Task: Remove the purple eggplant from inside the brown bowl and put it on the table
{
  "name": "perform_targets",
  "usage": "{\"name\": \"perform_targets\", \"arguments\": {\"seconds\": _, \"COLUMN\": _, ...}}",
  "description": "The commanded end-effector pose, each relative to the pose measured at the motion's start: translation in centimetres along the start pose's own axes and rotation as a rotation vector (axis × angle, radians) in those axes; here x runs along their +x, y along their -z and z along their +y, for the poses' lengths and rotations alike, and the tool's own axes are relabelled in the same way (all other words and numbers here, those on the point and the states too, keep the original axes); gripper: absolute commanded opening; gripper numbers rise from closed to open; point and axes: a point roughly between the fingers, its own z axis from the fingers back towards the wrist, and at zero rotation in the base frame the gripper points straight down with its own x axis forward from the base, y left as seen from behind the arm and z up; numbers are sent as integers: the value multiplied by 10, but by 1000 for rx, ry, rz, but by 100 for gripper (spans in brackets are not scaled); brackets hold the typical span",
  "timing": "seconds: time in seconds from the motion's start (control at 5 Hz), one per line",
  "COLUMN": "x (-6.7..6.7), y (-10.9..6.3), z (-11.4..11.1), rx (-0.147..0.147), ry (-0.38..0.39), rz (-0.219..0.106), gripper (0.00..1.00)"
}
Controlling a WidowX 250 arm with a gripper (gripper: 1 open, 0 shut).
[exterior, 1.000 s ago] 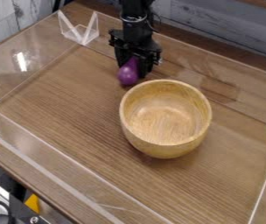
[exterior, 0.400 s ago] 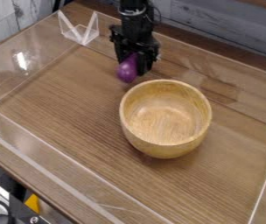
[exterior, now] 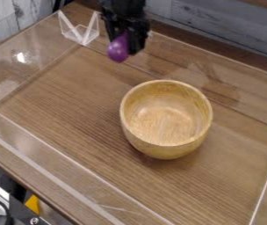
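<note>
purple eggplant in the hand, pinched between its fingers near the far side of the desk, well apart from the bowl; its long axis runs roughly up and down the view

Purple eggplant held upright in tool, brown bowl empty

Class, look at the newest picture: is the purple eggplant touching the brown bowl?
Apart. The camera view shows bare tabletop between the purple eggplant and the brown bowl.
</note>
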Motion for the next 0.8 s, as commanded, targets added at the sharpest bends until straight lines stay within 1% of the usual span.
{"name": "perform_targets", "arguments": {"seconds": 0.0, "x": -13, "y": -41, "z": 11, "rx": 18, "ry": 23, "rz": -65, "gripper": 0}}
{"name": "perform_targets", "arguments": {"seconds": 0.2, "x": -38, "y": -31, "z": 16, "rx": -6, "ry": 63, "rz": -47, "gripper": 0}}
{"name": "perform_targets", "arguments": {"seconds": 0.4, "x": -60, "y": -12, "z": 24, "rx": -24, "ry": 55, "rz": -30, "gripper": 0}}
{"name": "perform_targets", "arguments": {"seconds": 0.6, "x": -78, "y": -2, "z": 27, "rx": -20, "ry": -28, "rz": -23, "gripper": 0}}
